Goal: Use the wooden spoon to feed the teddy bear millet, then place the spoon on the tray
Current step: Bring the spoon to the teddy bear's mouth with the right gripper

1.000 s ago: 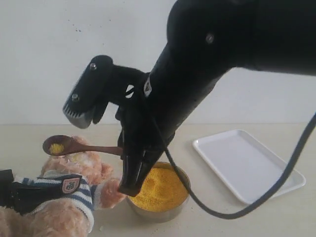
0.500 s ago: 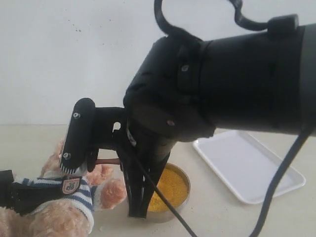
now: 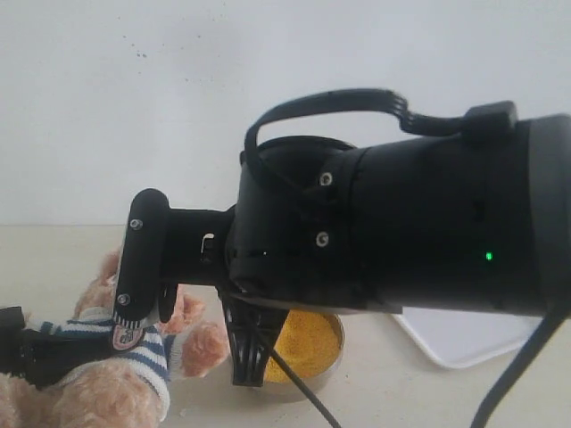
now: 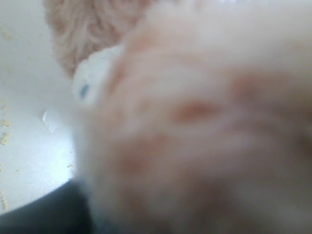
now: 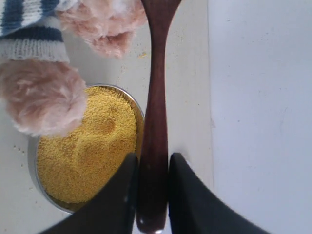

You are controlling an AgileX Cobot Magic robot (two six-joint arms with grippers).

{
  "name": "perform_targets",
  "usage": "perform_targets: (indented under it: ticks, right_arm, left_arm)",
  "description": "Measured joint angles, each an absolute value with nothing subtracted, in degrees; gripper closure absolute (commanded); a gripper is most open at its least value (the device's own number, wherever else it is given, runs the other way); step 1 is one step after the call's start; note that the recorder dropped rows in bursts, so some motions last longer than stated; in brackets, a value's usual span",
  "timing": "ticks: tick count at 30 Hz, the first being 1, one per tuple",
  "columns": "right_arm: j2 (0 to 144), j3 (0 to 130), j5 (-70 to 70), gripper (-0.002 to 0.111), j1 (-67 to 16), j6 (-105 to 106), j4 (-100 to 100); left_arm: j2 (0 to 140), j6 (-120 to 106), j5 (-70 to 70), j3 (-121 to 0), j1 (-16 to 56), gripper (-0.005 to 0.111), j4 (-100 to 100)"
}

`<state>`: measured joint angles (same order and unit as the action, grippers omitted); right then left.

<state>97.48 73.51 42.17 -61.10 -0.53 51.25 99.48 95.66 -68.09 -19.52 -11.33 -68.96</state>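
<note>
Right wrist view gives you the clearest read: your right gripper (image 5: 153, 163) is clamped on the small dark reddish-brown wooden spoon (image 5: 153, 122), both jaws pressed against the slim handle close to its tail end. The handle runs out from the jaws past the rim of the small round steel bowl (image 5: 140, 117) of fine bright yellow millet (image 5: 87, 151) and toward the fluffy light-brown teddy bear in its navy-and-white striped shirt (image 5: 41, 100). The oval end leaves the frame, so you cannot tell whether it carries grain.

The step looks like the feed itself. Hold the spoon level, bring it in slowly, and stop at the muzzle rather than pushing into the plush. The grip sits far back on the handle, so any wrist roll would swing the tip widely and could tip grain out.

In the exterior view the arm hides the spoon. The bear lies at 8 o'clock from the bowl, and the flat white rectangular tray (image 3: 464, 343) sits at 3 o'clock. Your left gripper (image 3: 40, 355) rests against the bear's shirt; its camera shows only blurred fur, so its jaws cannot be judged.
</note>
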Motion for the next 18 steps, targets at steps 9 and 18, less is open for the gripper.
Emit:
perform_targets:
  ticks: [9,18]
  right_arm:
    - [97.5,73.5,41.9,0.108,-61.1,-0.6,55.5]
    - [97.5,73.2,42.0,0.108,-62.7,-0.6,58.2]
  left_arm:
    - [99.5,95.7,-68.1,-19.5,-11.3,0.103,-69.0]
    - [99.5,95.7,-68.1,-19.5,-11.3,0.103,-69.0]
